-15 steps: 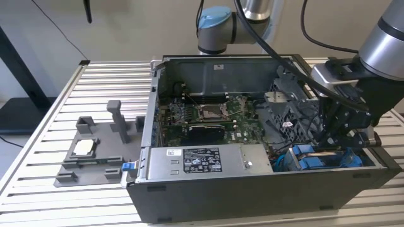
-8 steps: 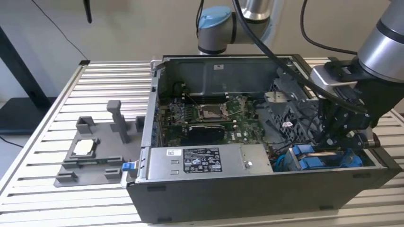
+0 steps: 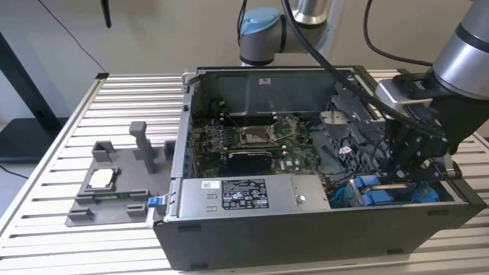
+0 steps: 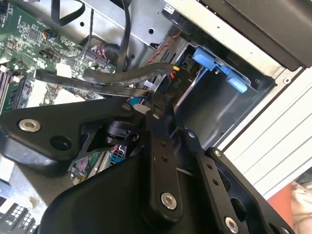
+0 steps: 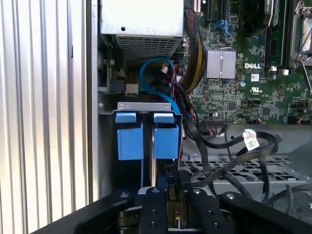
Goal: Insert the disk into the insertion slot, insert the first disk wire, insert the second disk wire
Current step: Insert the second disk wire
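My hand is down inside the open computer case, at the corner on the exterior view's right, just above the blue-railed slot. In the second wrist view the fingers sit close together around a flat black cable — whether they actually pinch it I cannot tell. The disk already sits in the slot, its blue carrier tabs showing side by side in the first wrist view, with a blue wire looping behind it. Beyond lies the green board (processor socket near its middle). Outside the case, a grey parts holder rests on the ribbed counter.
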`<act>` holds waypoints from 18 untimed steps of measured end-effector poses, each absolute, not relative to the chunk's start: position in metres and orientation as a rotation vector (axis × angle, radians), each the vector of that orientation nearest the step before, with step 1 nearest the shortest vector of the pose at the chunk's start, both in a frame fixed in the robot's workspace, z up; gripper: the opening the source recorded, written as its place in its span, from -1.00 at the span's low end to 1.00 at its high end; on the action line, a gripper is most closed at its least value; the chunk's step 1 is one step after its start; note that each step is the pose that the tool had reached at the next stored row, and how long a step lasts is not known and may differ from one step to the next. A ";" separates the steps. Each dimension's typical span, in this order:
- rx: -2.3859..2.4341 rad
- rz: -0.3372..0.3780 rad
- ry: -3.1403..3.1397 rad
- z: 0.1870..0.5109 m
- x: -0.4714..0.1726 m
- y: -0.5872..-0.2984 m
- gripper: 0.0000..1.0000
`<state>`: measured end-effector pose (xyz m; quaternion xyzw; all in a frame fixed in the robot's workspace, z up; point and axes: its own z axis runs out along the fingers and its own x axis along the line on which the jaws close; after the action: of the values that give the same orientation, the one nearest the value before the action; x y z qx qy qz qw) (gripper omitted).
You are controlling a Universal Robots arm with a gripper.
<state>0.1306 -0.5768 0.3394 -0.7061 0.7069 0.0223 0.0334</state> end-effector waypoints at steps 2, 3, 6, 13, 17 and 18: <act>-2.172 0.068 2.175 0.344 0.131 -0.577 -0.52; -2.172 0.069 2.175 0.346 0.131 -0.577 -0.52; -2.172 0.069 2.175 0.353 0.131 -0.577 -0.52; -2.172 0.069 2.175 0.366 0.131 -0.577 -0.52; -2.173 0.069 2.175 0.369 0.131 -0.577 -0.52; -2.173 0.068 2.175 0.370 0.131 -0.577 -0.52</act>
<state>0.1306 -0.5768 0.3701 -0.7062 0.7069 0.0222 0.0334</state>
